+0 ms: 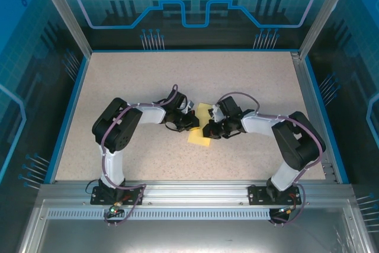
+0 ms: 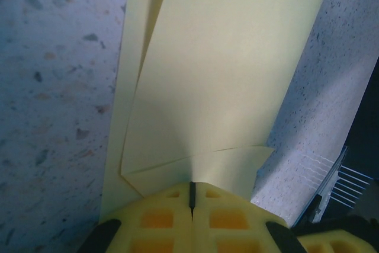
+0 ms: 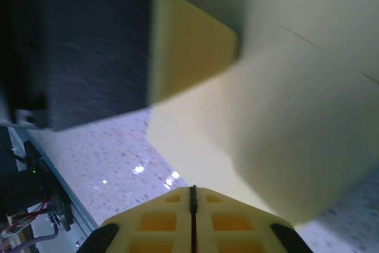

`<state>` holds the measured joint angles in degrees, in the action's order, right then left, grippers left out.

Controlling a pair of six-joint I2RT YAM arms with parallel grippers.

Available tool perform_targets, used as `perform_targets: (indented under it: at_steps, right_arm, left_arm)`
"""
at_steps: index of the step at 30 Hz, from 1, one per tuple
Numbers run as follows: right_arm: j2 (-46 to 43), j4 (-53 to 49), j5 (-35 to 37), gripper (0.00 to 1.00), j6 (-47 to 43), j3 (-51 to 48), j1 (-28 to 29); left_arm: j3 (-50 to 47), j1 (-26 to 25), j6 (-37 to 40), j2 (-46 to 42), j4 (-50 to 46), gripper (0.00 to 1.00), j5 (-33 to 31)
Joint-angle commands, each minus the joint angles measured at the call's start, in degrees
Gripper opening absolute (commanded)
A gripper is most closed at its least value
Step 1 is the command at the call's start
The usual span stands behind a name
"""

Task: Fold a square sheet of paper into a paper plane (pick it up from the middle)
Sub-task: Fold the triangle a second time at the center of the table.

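The yellow sheet of paper [image 1: 199,137] lies folded into a long narrow shape on the speckled table, between my two grippers. In the left wrist view the paper [image 2: 225,75] stretches away from my left gripper [image 2: 192,190], with layered flaps and diagonal creases near the tips. The left jaws are shut, tips resting at the paper's left side. My left gripper [image 1: 192,124] sits at the paper's left side, my right gripper [image 1: 208,128] at its right. The right gripper [image 3: 192,192] is shut, its tips at the paper [image 3: 284,134] edge. A left fingertip [image 3: 189,45] shows blurred above the paper.
The speckled table [image 1: 148,81] is bordered by a blue rim and aluminium posts. A metal rail [image 1: 189,191] runs along the near edge, carrying both arm bases. The table's edge and frame [image 2: 340,176] lie close on the right in the left wrist view.
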<state>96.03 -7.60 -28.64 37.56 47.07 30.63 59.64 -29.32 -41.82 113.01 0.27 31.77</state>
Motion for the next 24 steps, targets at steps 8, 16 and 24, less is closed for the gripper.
perform_targets:
  at_steps: [8, 16, 24]
  right_arm:
    - [7.30, 1.12, 2.24, 0.06, 1.76, 2.66, 1.93]
    - [5.16, 4.25, -1.32, 0.06, 2.19, -1.26, 0.72]
    - [2.06, 1.41, -1.68, 0.06, -1.08, -5.44, -0.24]
  left_arm:
    - [-0.01, -0.03, 0.80, 0.71, -2.09, 0.00, -1.24]
    - [-0.33, 0.04, 0.67, 0.74, -2.03, 0.00, -1.42]
    - [-0.17, 0.10, 0.86, 1.03, -2.65, 0.00, -1.71]
